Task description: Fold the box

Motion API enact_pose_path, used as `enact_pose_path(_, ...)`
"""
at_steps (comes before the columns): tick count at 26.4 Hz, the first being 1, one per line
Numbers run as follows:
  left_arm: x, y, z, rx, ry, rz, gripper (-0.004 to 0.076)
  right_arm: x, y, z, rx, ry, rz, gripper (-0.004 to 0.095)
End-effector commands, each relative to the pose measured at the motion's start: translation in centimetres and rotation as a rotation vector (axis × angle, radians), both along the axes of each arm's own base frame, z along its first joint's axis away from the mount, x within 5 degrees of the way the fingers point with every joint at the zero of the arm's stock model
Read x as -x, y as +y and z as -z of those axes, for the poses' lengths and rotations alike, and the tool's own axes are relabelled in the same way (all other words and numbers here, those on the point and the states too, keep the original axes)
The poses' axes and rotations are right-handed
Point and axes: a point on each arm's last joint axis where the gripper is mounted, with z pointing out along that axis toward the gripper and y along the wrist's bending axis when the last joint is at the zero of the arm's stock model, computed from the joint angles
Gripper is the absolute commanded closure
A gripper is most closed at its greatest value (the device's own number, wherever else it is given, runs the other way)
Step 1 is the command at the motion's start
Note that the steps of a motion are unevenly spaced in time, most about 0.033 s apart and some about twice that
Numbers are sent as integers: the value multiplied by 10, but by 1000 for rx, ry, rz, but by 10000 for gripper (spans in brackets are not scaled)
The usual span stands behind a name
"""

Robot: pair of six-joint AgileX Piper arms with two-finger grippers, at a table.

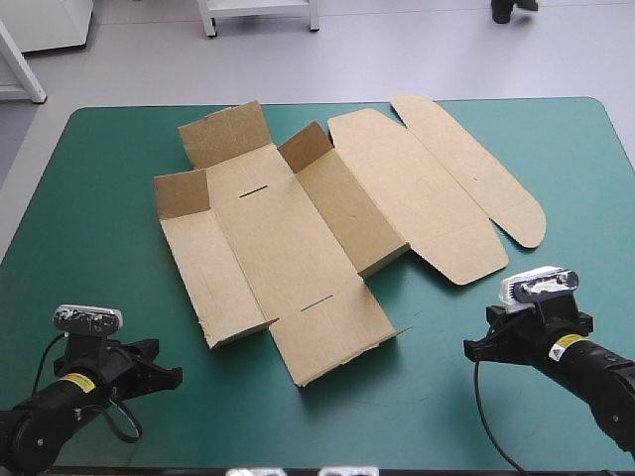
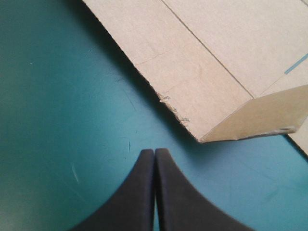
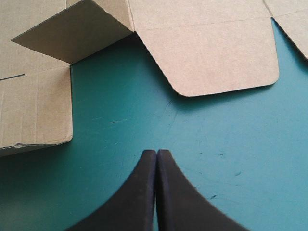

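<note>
Box [image 1: 288,248]: matt brown board, one edge frayed rough. Table cover [image 1: 99,188]: smooth teal-green, finely scratched. Fingers [image 2: 134,197]: matt black, smooth.

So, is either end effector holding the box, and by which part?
Nothing is held: the left end effector and right end effector are both shut and empty, apart from the box, which lies on the teal-green cover.

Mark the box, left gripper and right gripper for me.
box [image 1: 288,256]: high view, on its flat middle panel.
left gripper [image 2: 154,152]: left wrist view, where its shut fingertips meet.
right gripper [image 3: 157,152]: right wrist view, where its shut fingertips meet.
</note>
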Motion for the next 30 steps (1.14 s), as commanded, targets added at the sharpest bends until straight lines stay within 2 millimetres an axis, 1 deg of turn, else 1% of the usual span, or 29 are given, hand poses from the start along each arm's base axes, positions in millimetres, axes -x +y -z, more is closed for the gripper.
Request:
enact_pose_path(1, -5, -1, -15, 23, -74, -8, 733, -4, 1, -14, -19, -80, 4, 927)
enact_pose_path(11, -5, -1, -15, 23, -74, -8, 732, -4, 1, -14, -33, -70, 14, 927)
enact_pose_path(15, -8, 0, -17, 69, -86, -57, 732, -5, 1, -15, -61, -79, 35, 927)
enact_pose_path(18, -21, -2, -23, 115, -36, -85, 732, -11, 2, -16, -76, -52, 49, 927)
enact_pose_path(22, -47, -10, -30, 195, 44, -66, 732, -21, 7, -19, -80, 19, 45, 927)
enact_pose_path(25, -67, -16, -38, 241, 67, -30, 732, -30, 12, -26, -95, 44, 21, 927)
enact_pose_path(30, -99, -24, -46, 309, 119, 0, 731, -36, 18, -38, -111, 75, -17, 927)
